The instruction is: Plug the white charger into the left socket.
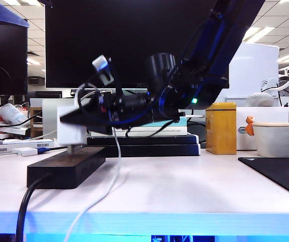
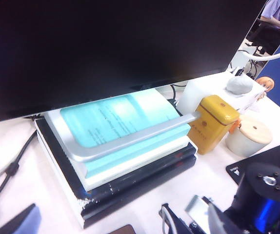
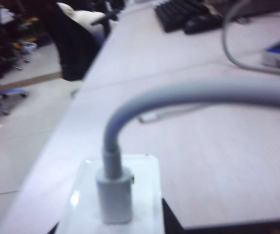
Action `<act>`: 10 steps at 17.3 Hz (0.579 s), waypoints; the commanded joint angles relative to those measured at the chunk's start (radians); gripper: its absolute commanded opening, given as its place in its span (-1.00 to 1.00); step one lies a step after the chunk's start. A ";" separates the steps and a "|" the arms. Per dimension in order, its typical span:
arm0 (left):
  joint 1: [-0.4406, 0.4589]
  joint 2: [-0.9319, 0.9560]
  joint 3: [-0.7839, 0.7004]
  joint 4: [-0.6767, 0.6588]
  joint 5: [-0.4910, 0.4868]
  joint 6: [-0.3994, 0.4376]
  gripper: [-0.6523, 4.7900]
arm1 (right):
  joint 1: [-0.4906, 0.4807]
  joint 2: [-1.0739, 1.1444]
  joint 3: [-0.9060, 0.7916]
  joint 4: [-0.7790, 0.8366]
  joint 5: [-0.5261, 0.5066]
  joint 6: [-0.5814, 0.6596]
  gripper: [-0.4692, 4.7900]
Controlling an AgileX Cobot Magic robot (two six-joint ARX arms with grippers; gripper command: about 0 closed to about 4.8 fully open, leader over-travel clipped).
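My right end effector (image 1: 76, 117) pinches the white charger (image 1: 72, 126) upright, prongs down, just above the left socket (image 1: 70, 152) of the black power strip (image 1: 66, 169) on the table (image 1: 174, 186), ready for a straight push. My right wrist view shows only its cable end (no socket); my left end effector is partly in view at the top left of the exterior view, spread wide.

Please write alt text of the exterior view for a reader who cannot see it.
The right gripper, reaching across to the left, holds the white charger upright, prongs down, over the black power strip on a pale table. The charger's white cable hangs to the table's front edge. The left gripper is partly visible at the top left.
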 commanded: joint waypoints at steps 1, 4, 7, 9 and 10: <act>-0.002 -0.005 0.004 -0.005 0.002 0.004 1.00 | 0.003 -0.005 0.003 0.018 0.029 -0.047 -0.14; -0.005 -0.005 0.004 -0.008 0.002 0.004 1.00 | 0.003 -0.005 0.003 0.008 0.029 -0.048 -0.14; -0.005 -0.005 0.004 -0.015 0.002 0.004 1.00 | 0.003 -0.005 0.003 -0.053 0.029 -0.087 -0.14; -0.006 -0.005 0.000 -0.035 0.001 0.005 1.00 | 0.003 -0.005 0.003 -0.095 0.034 -0.119 -0.14; -0.008 -0.003 0.000 -0.050 0.001 0.008 1.00 | 0.003 -0.005 0.003 -0.095 0.034 -0.120 -0.14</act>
